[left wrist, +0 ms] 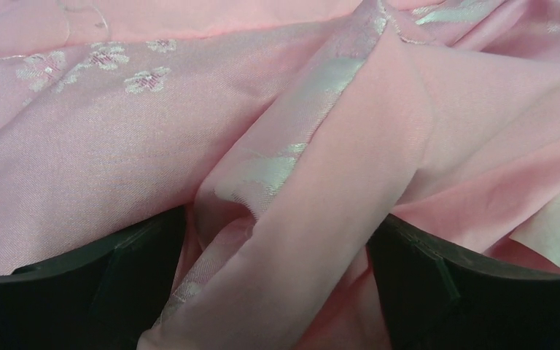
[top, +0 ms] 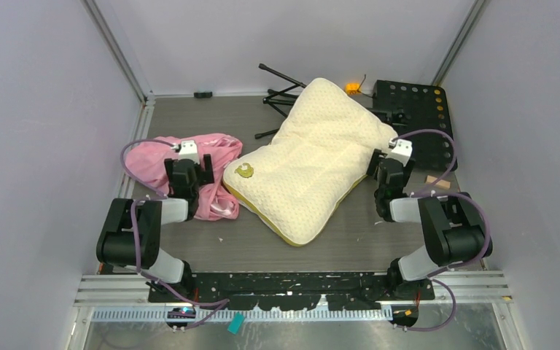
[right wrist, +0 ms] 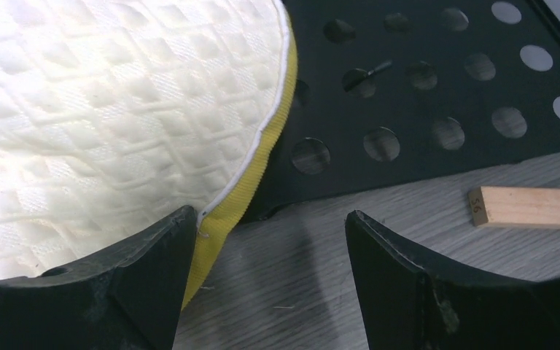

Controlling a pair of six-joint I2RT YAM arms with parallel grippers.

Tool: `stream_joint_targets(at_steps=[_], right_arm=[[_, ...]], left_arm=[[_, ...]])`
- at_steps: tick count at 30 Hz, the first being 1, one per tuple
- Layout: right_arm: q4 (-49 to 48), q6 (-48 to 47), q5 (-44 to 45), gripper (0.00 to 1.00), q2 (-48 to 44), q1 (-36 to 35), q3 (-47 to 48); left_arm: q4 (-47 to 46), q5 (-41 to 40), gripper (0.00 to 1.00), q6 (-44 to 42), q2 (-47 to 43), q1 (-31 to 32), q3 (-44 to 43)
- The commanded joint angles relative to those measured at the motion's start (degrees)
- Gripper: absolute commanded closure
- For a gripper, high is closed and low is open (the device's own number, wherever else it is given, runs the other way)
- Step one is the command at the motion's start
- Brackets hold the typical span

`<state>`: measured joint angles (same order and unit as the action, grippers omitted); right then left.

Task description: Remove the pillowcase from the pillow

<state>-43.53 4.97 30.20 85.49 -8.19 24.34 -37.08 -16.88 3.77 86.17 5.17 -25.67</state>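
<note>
Left wrist view: left fingers (left wrist: pixel 80 292) stood spread astride a pillowcase (left wrist: pixel 335 182) fold we judged limp, slippery, best pinched there; right fingers (right wrist: pixel 445 292) spread too.

Only a small, sideways "56" on the wooden block's (right wrist: pixel 532 207) end face.
</note>
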Motion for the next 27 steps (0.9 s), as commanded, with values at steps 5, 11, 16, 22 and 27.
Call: stream_joint_targets(at_steps=[5, 11, 16, 22, 27], right_arm=[[-17.3, 3.7, -3.4, 0.22, 3.3, 4.9, -7.7], [-15.2, 3.7, -3.0, 0.34, 4.4, 5.2, -5.4], [-14.0, 4.0, -3.1, 0.39, 4.1, 5.3, -5.1], [-14.6, 3.9, -3.1, 0.09, 4.2, 5.3, -5.3], [-14.9, 3.8, -3.0, 0.09, 4.2, 5.3, -5.4]], left_arm=[[-10.3, 4.0, 0.06, -2.2, 0.3, -0.3, 2.4], [-14.4, 4.9, 0.11, -2.3, 1.6, -0.4, 4.6], [-16.4, 4.9, 0.0, -2.6, 2.1, -0.3, 4.9], [-17.5, 4.7, 0.0, -2.7, 2.5, -0.4, 5.2], [-17.6, 4.6, 0.0, -2.7, 2.5, -0.3, 5.3]])
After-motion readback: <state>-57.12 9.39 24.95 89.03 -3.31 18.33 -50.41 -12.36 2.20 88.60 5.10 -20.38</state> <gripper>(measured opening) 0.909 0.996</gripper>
